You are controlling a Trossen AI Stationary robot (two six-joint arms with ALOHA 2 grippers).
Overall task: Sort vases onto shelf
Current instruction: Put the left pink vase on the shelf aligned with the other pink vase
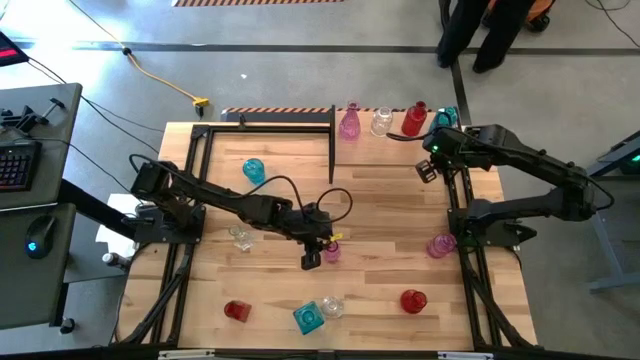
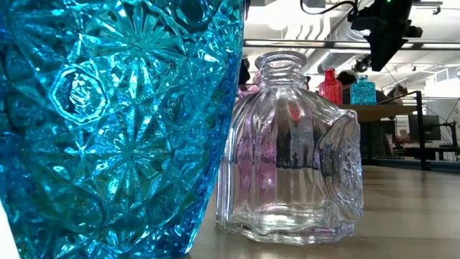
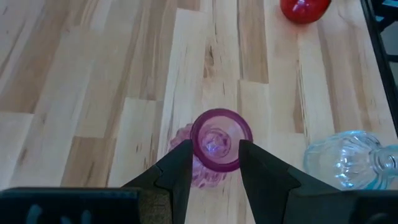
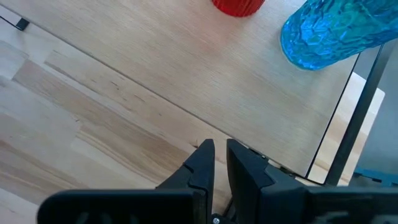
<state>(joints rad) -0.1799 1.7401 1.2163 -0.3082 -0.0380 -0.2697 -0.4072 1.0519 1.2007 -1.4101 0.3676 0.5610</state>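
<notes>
Pink vase [image 3: 216, 144] — between open left claw [image 3: 214, 163] fingers.

**Glass, wood and matt black**

You see a table [image 1: 380, 220] of light wood strips, its grain plain and its finish smooth with a low sheen. The shelf [image 4: 205, 68] has paler, finer wood on black metal posts. The teal vase [image 2: 108, 122] is glossy cut glass, faceted in stars. The clear vase [image 2: 291, 151] beside it is smooth ribbed glass, shiny and see-through. The pink vase [image 3: 216, 142] looks translucent and glossy. The left pincer [image 3: 214, 163] has matt black fingers; the right pincer [image 4: 219, 163] looks alike.
</notes>
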